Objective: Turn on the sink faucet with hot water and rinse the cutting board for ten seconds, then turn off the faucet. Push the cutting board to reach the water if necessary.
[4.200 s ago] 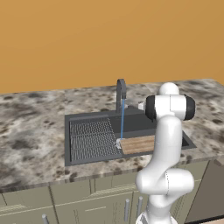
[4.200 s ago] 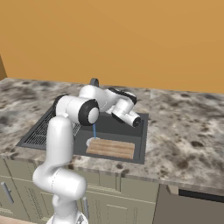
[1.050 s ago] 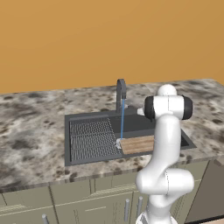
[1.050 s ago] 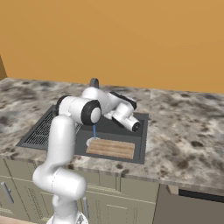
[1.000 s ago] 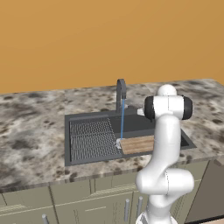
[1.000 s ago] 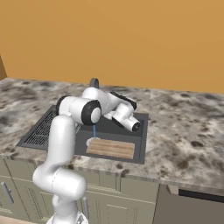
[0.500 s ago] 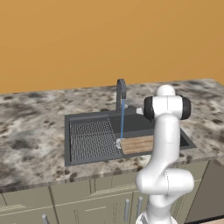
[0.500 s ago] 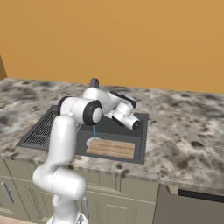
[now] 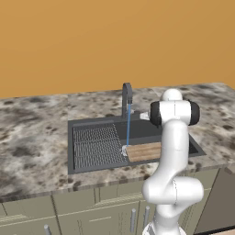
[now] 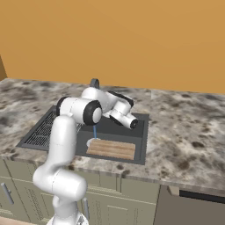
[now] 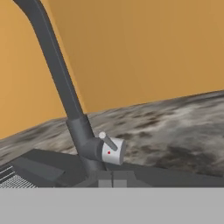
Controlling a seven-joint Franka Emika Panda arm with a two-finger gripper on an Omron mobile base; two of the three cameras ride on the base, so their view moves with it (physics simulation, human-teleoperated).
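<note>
Here the stone desk [image 9: 36, 133] carries the dark sink [image 9: 92, 170], with the cutting board [image 10: 110, 149] lying in the basin below the hand [image 10: 134, 124]. The faucet [image 11: 65, 96] rises just ahead of the clenched, empty hand, and the water [image 9: 128, 131] falls onto the board's end.

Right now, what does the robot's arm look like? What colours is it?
The arm is smooth, glossy white, made of rounded tube-like segments. Its joints are dark, almost black rings, like the big round one at the elbow. At the end, the gripper sits on a white rounded hand with dark parts. No cables can be made out, but there is a dark marking on the white base.
</note>
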